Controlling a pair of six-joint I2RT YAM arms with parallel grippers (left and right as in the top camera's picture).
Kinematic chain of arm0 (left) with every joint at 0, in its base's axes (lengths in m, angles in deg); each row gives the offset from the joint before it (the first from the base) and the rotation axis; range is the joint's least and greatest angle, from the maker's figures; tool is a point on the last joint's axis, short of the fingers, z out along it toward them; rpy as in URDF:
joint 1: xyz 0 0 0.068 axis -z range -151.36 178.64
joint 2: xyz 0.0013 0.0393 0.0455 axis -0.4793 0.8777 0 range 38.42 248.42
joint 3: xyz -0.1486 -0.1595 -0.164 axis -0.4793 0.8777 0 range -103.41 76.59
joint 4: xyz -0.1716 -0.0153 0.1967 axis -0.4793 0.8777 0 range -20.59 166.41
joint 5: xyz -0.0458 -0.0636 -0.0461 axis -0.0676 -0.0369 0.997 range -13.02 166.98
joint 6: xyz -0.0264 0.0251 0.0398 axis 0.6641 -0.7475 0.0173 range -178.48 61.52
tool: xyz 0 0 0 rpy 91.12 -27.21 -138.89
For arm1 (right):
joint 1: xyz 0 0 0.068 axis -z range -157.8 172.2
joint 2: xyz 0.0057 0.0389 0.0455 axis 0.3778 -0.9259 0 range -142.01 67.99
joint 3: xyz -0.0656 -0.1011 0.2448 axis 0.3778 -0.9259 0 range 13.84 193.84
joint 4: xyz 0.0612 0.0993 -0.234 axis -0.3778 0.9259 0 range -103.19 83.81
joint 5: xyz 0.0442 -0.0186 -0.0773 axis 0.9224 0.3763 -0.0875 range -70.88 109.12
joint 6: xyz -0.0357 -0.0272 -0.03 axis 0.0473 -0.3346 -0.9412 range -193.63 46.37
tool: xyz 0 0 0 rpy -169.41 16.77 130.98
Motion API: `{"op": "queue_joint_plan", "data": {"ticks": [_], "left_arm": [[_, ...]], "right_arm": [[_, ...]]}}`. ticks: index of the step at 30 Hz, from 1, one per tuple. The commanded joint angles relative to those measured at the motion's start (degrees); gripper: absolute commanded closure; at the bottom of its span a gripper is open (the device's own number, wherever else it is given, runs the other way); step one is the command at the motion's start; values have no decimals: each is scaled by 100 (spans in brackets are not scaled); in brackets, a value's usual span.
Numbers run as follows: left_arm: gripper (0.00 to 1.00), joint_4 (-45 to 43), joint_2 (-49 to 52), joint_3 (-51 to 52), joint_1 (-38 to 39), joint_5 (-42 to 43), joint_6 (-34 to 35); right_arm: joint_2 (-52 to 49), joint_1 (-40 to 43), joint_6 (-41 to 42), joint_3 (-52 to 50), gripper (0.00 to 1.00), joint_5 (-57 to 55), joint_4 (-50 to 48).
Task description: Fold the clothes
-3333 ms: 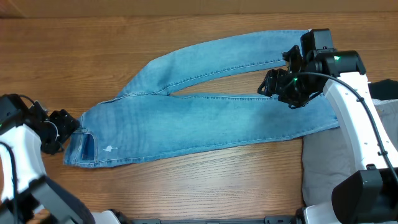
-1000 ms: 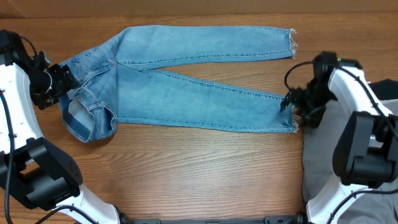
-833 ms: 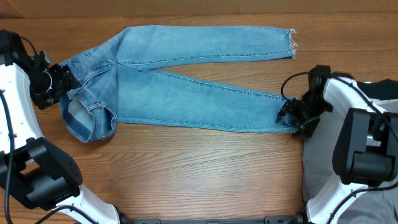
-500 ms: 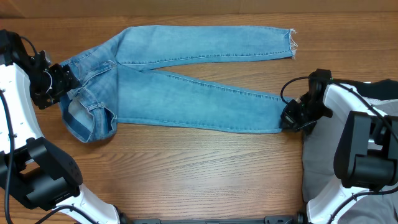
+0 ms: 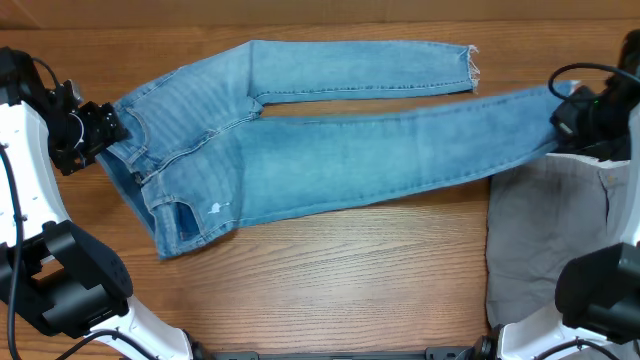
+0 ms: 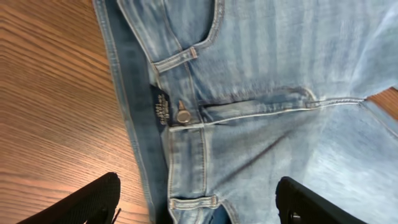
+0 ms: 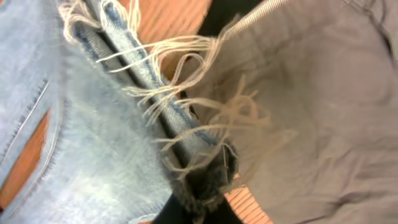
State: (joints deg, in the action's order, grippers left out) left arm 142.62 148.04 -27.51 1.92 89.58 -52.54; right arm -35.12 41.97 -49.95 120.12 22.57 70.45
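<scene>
1. Wood comes first: the big brown table holds everything we see from above.
2. Next come the light blue jeans. They lie spread across the table, with the waist on the left and the legs going to the right. One leg lies along the far side of the table and ends in a frayed hem. The other leg, nearer to the robot, stretches all the way to the right side.
3. The grey trousers lie on the right side of the table, near the front. The end of the stretched jeans leg passes over their top edge.
4. The left gripper sits at the left, just beside the waist of the jeans. In its own camera we see its two dark fingers spread wide apart over the waistband. They do not touch the cloth.
5. The right gripper is at the far right, at the end of the stretched leg. In its own camera its tips are pressed together on the hem of that leg, and the folded blue cloth goes in between them.
6. Pale threads stick out from that pinched hem, over the grey cloth.
7. Smallest of all, we see a round metal button on the waistband and a little dark label just beside it.
</scene>
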Motion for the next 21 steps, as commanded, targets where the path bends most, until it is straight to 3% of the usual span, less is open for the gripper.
{"op": "queue_joint_plan", "data": {"ticks": [1, 2, 4, 7, 11, 13, 21], "left_arm": [[17, -13, -24, 13, -26, -118, -129], [18, -15, -22, 13, -26, -122, -129], [19, -28, -22, 13, -26, -118, -129], [26, 203, -22, 57, 31, -74, -129], [24, 361, -22, 542, 363, -201, -203], [21, -44, -22, 1128, 505, -573, 55], [18, -1425, -22, 2503, 527, -566, 315]], "right_arm": [[-17, -13, -140, 109, 58, -238, 9], [-17, -13, -140, 109, 44, -258, 11], [-17, -11, -136, 111, 37, -251, 9], [-17, -9, -240, 111, 36, 46, 9], [-17, -85, -1152, 109, 35, 1115, 87], [-17, -157, -1176, 109, 34, 1150, 186], [-17, -181, -1176, 105, 35, 1150, 267]]}}
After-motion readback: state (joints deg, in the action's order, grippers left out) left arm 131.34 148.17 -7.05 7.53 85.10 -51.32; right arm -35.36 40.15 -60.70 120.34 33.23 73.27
